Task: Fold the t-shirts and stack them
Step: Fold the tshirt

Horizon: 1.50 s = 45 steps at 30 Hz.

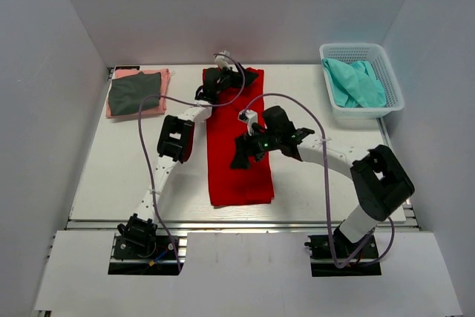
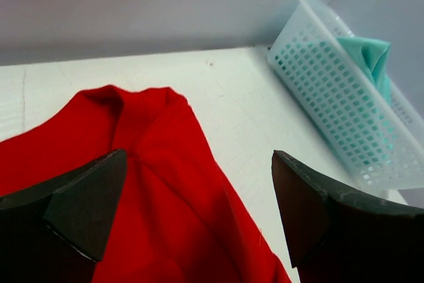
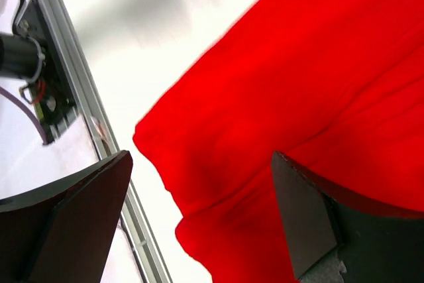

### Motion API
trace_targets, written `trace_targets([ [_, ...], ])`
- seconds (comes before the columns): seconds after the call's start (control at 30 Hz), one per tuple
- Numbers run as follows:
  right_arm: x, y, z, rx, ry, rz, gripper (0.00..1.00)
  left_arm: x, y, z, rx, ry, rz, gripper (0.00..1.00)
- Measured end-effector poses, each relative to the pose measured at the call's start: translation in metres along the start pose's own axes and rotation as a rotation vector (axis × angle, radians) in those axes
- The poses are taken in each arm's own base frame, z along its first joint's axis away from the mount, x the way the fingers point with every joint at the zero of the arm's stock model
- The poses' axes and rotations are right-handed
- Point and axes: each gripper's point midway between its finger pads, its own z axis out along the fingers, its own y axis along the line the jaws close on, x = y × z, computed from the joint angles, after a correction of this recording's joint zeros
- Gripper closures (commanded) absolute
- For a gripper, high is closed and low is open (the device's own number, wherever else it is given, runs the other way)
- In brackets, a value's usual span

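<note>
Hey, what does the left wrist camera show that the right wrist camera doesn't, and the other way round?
Only left wrist: the basket holding teal cloth, and the back wall.
Only right wrist: the metal edge rail and a black arm part with cables.
Both: the red shirt on the white table, framed by open fingers, the left gripper in one and the right gripper in the other.

White table (image 1: 111,168) with red t-shirt (image 1: 237,176), salmon t-shirt (image 1: 165,77), basket (image 1: 361,112)
</note>
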Motion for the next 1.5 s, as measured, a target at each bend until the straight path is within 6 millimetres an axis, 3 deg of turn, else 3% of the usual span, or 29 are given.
trace_targets([
  [0.07, -0.012, 0.003, -0.009, 0.021, -0.040, -0.024, 0.09, -0.003, -0.004, -0.003, -0.018, 0.029, 0.018, 0.00],
  [0.17, -0.019, 0.004, -0.020, 0.065, -0.083, -0.039, 0.09, -0.028, -0.023, -0.005, -0.033, 0.056, 0.058, 0.00],
  [0.23, -0.019, 0.002, -0.028, 0.105, -0.115, -0.032, 0.09, -0.065, -0.052, -0.006, -0.025, 0.045, 0.100, 0.00],
  [0.33, -0.006, -0.003, -0.039, 0.167, -0.143, 0.005, 0.09, -0.143, -0.118, -0.019, 0.006, 0.002, 0.190, 0.00],
  [0.4, 0.005, -0.010, -0.044, 0.215, -0.139, 0.042, 0.09, -0.192, -0.170, -0.046, 0.021, -0.026, 0.251, 0.00],
  [0.47, 0.014, -0.016, -0.047, 0.258, -0.122, 0.076, 0.09, -0.223, -0.216, -0.086, 0.016, -0.042, 0.290, 0.00],
  [0.5, 0.018, -0.018, -0.048, 0.276, -0.113, 0.096, 0.09, -0.233, -0.235, -0.109, 0.010, -0.050, 0.304, 0.00],
  [0.57, 0.028, -0.022, -0.050, 0.305, -0.090, 0.134, 0.09, -0.229, -0.256, -0.158, -0.028, -0.041, 0.299, 0.00],
  [0.67, 0.057, -0.025, -0.052, 0.325, -0.027, 0.206, 0.09, -0.178, -0.256, -0.219, -0.097, 0.042, 0.233, 0.00],
  [0.73, 0.076, -0.024, -0.053, 0.327, 0.026, 0.241, 0.09, -0.115, -0.234, -0.251, -0.169, 0.178, 0.155, 0.00],
  [0.8, 0.092, -0.023, -0.054, 0.321, 0.071, 0.268, 0.09, -0.035, -0.204, -0.282, -0.262, 0.372, 0.056, 0.00],
  [0.83, 0.098, -0.021, -0.054, 0.314, 0.084, 0.278, 0.09, 0.004, -0.191, -0.303, -0.310, 0.475, 0.007, 0.00],
  [0.87, 0.103, -0.020, -0.054, 0.310, 0.098, 0.288, 0.09, 0.056, -0.179, -0.337, -0.376, 0.621, -0.064, 0.00],
  [0.97, 0.121, -0.018, -0.055, 0.301, 0.132, 0.324, 0.09, 0.120, -0.178, -0.403, -0.475, 0.839, -0.161, 0.00],
  [1.07, 0.134, -0.016, -0.056, 0.293, 0.154, 0.357, 0.09, 0.134, -0.198, -0.442, -0.487, 0.915, -0.188, 0.00],
  [1.2, 0.133, -0.015, -0.054, 0.286, 0.148, 0.374, 0.11, 0.130, -0.217, -0.451, -0.432, 0.882, -0.180, 0.01],
  [1.33, 0.131, -0.015, -0.049, 0.269, 0.140, 0.384, 0.16, 0.150, -0.216, -0.465, -0.456, 0.953, -0.201, 0.25],
  [1.5, 0.130, -0.014, -0.047, 0.260, 0.138, 0.393, 0.19, 0.173, -0.211, -0.481, -0.513, 1.060, -0.200, 0.26],
])
